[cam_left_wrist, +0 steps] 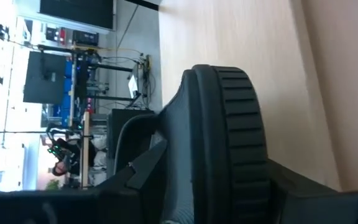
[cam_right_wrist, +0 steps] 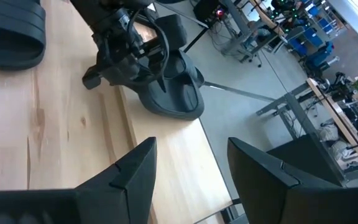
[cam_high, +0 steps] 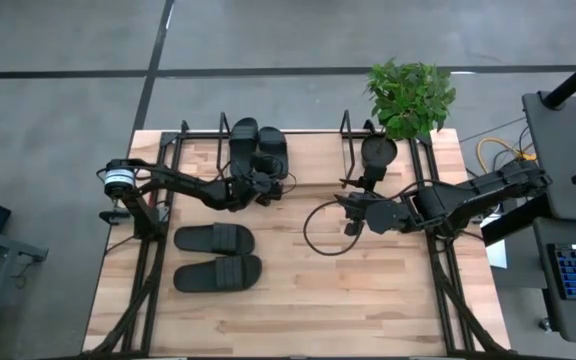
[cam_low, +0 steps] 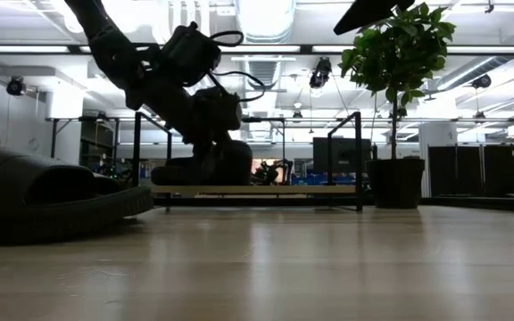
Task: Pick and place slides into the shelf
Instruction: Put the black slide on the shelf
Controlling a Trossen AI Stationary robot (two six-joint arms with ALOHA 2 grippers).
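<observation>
Two black slides (cam_high: 243, 140) (cam_high: 273, 148) lie side by side on the shelf (cam_high: 346, 150) at the table's far edge. My left gripper (cam_high: 266, 186) is at the near end of the right-hand one (cam_left_wrist: 241, 112) and stands open, its fingers on either side of that slide. Two more slides (cam_high: 215, 238) (cam_high: 218, 272) lie flat on the table in front of the left arm. My right gripper (cam_high: 351, 215) hangs open above the table's middle with nothing between its fingers (cam_right_wrist: 191, 155). My left gripper comes at the slide from the near side, slanting down, with the ribbed sole edge (cam_left_wrist: 244, 155) between its open fingers. Whether either finger touches it I cannot tell. The slide (cam_right_wrist: 176, 90) lies on the wooden board by its sole.
A potted plant (cam_high: 408, 95) stands at the far right corner beside the shelf. A black cable loop (cam_high: 318, 230) hangs from the right arm over the table's middle. In the low view, the shelf's base board (cam_low: 257, 190) runs between wire uprights.
</observation>
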